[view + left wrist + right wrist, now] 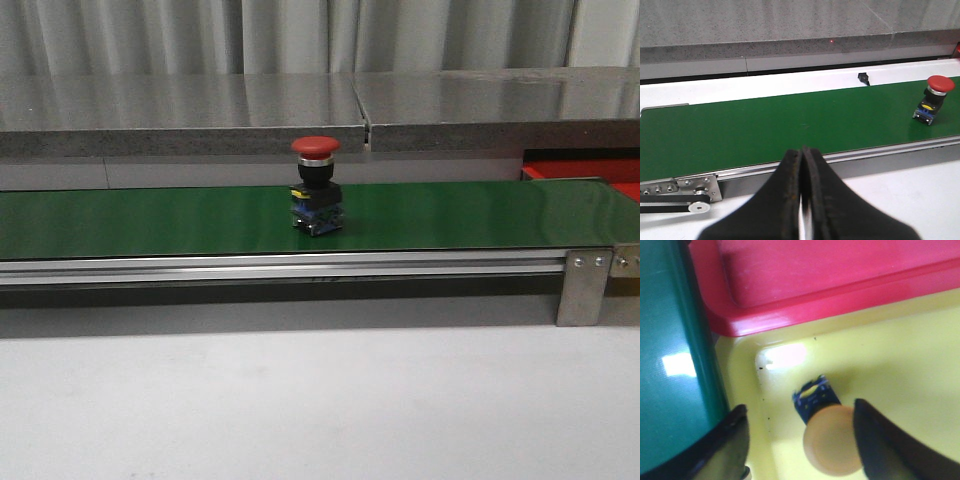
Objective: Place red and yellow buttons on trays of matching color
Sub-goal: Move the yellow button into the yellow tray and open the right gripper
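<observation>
1. The red button (316,186) stands upright on the green belt (150,222), roughly midway along the stretch seen from the front, cap up over its dark base; nothing grips it, so it looks to be waiting for pickup.
2. The left pincer (801,165) hangs short of the belt's near rail with its jaws pressed together and empty, well apart from the red button, probably parked until needed.
3. The right pincer (800,440) has its jaws apart, straddling a yellow button (827,437) that lies tilted in the yellow tray (900,355); whether the pads touch it I cannot tell. It appears just delivered to its matching colour.
4. The red tray (840,275) sits just beside the yellow one, next to the belt's end.
5. The belt runs along a pale table (320,400); behind it are a grey stone-like ledge (180,110) and pale curtains (300,35).
</observation>
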